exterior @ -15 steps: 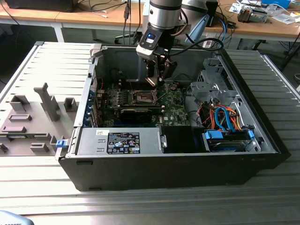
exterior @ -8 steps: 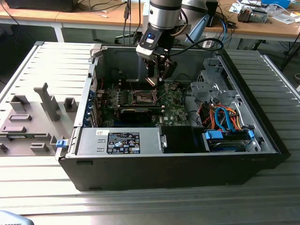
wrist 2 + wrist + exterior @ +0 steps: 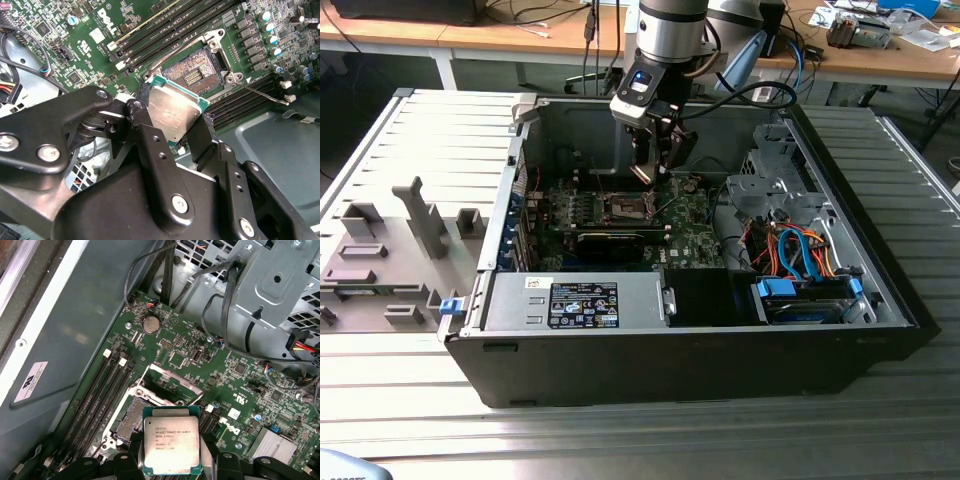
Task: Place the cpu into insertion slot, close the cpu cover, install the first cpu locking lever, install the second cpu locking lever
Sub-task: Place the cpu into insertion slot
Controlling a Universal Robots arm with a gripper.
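My gripper (image 3: 651, 168) hangs inside the open computer case, shut on the cpu (image 3: 175, 112), a flat square chip with a silver-grey top. The two black fingers (image 3: 150, 145) clamp its opposite edges. The cpu (image 3: 171, 444) hovers above the green motherboard (image 3: 690, 225), just beside the insertion slot (image 3: 192, 76), which lies bare with its contact field showing. In the first wrist view the insertion slot (image 3: 131, 420) is partly hidden behind the chip. The cpu cover (image 3: 174, 376) stands raised at the slot's far edge. A thin locking lever (image 3: 261, 93) sticks out free beside the slot.
Long black memory slots (image 3: 165, 30) run along both sides of the socket. Cables and a grey metal drive cage (image 3: 280, 285) crowd one end of the case; the power supply (image 3: 575, 300) lies along the front. A grey part holder (image 3: 395, 250) sits on the exterior view's left.
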